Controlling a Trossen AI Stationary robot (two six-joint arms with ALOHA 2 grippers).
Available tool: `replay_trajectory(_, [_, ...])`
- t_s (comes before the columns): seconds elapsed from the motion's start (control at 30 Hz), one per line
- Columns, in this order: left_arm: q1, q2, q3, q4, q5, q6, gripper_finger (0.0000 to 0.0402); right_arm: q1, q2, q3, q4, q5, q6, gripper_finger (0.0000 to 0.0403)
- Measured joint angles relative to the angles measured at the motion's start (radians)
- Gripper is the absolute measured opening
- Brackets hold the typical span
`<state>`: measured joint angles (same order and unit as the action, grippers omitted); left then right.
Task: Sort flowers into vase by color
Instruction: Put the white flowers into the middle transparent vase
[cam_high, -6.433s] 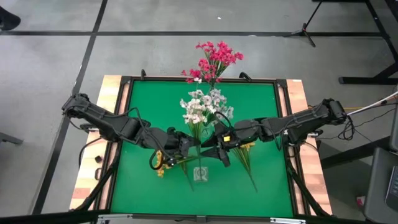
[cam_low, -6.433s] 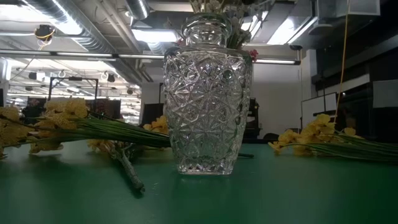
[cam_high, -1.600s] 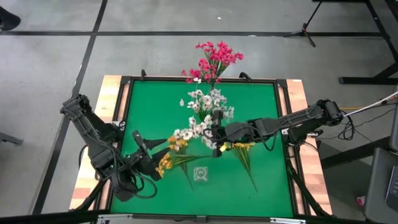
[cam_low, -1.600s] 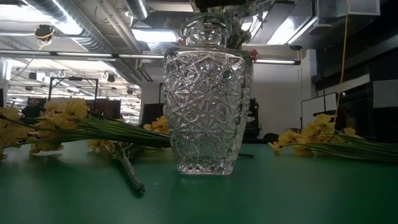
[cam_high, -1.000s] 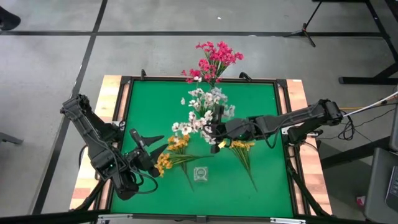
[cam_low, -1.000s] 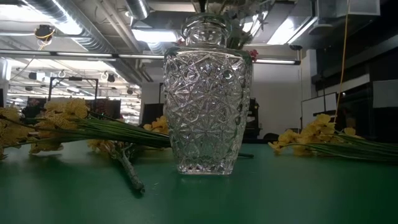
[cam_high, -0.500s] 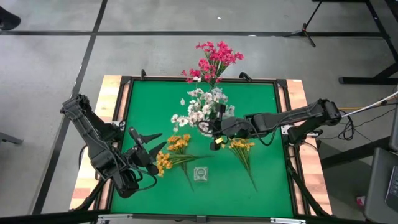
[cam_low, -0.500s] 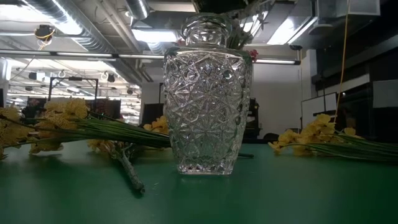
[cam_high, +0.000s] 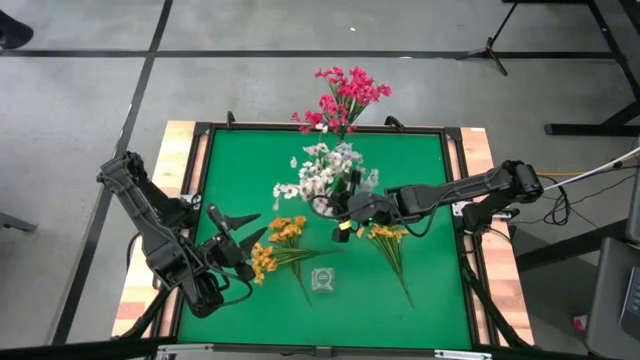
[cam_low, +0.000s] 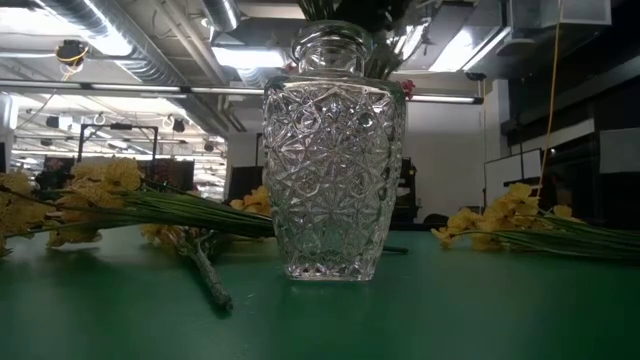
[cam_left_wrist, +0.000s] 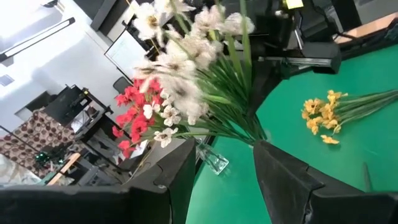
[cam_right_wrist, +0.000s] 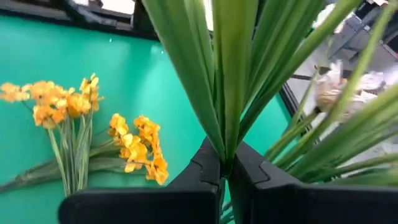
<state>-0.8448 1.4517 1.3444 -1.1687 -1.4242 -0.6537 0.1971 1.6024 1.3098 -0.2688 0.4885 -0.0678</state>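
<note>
The right gripper (cam_high: 343, 213) hangs over the middle of the green counter (cam_high: 425, 290) with its fingers (cam_right_wrist: 205, 163) pinched shut on the green stems of the white flowers (cam_high: 318, 172). That sprig's long axis runs from the fingers up and away toward the far edge, blossoms fanning out on the side of the pink flowers (cam_high: 347, 95), which reach past the far rim of the counter. What matters next is where the glass vase (cam_high: 323, 280) sits: in the high view it stands nearer the front edge than the held stems, close by but clearly apart, so the bunch probably has to travel toward the front and turn stem-down before it can enter the mouth. The right arm is the nearer one and already has the sprig. The left gripper (cam_high: 236, 228) waits at the left front of the counter, fingers spread wide and holding nothing, just beside two crossed bunches of yellow flowers (cam_high: 275, 248) lying flat; a third yellow bunch (cam_high: 388, 237) lies right of the vase
</note>
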Motion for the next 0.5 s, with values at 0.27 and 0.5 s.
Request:
replay_trajectory(0.27, [0.0, 0.0, -0.027, 0.001, -0.006, -0.021, 0.0159, -0.023, 0.0, -0.066, 0.037, -0.003, 0.082, 0.0007])
replay_trajectory(0.5, [0.0, 0.0, -0.049, 0.001, -0.012, -0.032, 0.0159, -0.03, 0.0, -0.096, 0.061, -0.004, 0.095, 0.001])
